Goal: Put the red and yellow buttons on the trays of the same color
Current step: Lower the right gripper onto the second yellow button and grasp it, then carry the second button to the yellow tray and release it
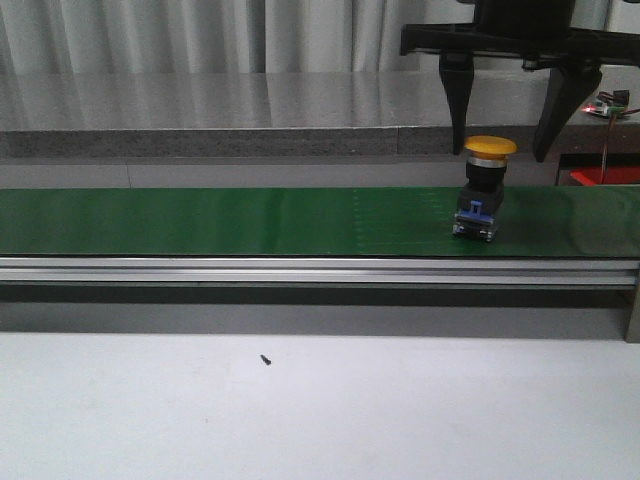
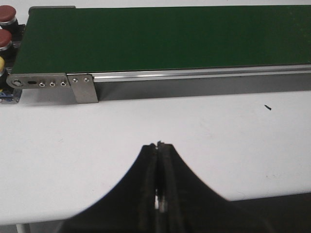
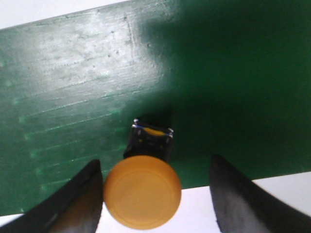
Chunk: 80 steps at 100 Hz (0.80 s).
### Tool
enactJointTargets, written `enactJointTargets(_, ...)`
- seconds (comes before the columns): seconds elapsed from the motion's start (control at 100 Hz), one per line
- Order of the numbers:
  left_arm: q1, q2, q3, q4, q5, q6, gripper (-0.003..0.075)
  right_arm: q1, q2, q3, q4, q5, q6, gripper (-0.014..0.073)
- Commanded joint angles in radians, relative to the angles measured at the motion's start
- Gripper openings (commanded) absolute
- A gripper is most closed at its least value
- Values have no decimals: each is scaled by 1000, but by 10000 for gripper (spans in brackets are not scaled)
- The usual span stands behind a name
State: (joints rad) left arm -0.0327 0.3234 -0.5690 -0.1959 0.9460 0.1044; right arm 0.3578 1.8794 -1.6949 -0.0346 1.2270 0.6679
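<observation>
Yellow button (image 1: 489, 150) is standing on the belt (image 1: 250, 220) near its right end, between the right gripper's (image 1: 510, 150) spread fingers. Left gripper (image 2: 159, 145) is hanging closed over the table (image 2: 73, 145); red buttons (image 2: 7, 13) are sitting past the belt's end. Right wrist view: one finger (image 3: 90, 194) is sitting just beside the button's cap.

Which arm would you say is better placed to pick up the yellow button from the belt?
The right: its open hand hangs directly over the yellow button. The left hand is shut over bare table.

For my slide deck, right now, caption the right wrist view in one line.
Open right gripper straddles a yellow-capped push button standing on the dark green belt.
</observation>
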Motion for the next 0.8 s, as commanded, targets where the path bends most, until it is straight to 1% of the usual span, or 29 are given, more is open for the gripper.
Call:
enactJointTargets(0.0,-6,11,-25,-13,-60,0,-20,-10,-35,-32,-19,24,7,476)
enactJointTargets(0.26,-6,11,-25,-13,-60,0,-20,-19,38,-30,-12,47,7,476)
enactJointTargets(0.42,-6,11,-25,-13,-60,0,-20,-25,46,-16,-12,51,7,476)
enactJointTargets(0.48,-6,11,-25,-13,-60,0,-20,-33,46,-16,-12,56,7,463)
enactJointTargets(0.51,-6,11,-25,-13,-60,0,-20,-35,46,-16,-12,59,7,445)
enactJointTargets(0.55,-6,11,-25,-13,-60,0,-20,-39,46,-16,-12,65,7,400)
enactJointTargets(0.6,-6,11,-25,-13,-60,0,-20,-44,46,-16,-12,70,7,326)
enactJointTargets(0.66,-6,11,-25,-13,-60,0,-20,-45,46,-16,-12,73,7,218)
enactJointTargets(0.67,-6,11,-25,-13,-60,0,-20,-45,46,-16,-12,73,7,218)
enactJointTargets(0.72,-6,11,-25,-13,-60,0,-20,-45,45,-16,-12,74,7,153)
enactJointTargets(0.79,-6,11,-25,-13,-60,0,-20,-45,40,-16,-13,67,7,102)
